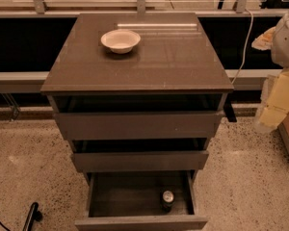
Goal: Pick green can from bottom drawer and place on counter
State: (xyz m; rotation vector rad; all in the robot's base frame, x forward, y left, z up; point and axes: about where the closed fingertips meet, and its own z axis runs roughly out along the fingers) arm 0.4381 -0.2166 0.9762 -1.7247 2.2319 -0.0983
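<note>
green can (168,199) upright in the pulled-out bottom drawer (139,222), right of centre, near its front | white bowl (120,41) on tabletop (173,61), rear left | hand (32,216) at far right, well apart from can; open or closed: cannot tell

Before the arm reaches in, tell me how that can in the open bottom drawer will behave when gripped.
The can stands upright and narrow, so a sideways nudge would probably tip it, and then it could roll. Its smooth round sides may slip under a weak grip. It sits near the drawer's right wall, leaving little room there. A claw is in view.
</note>
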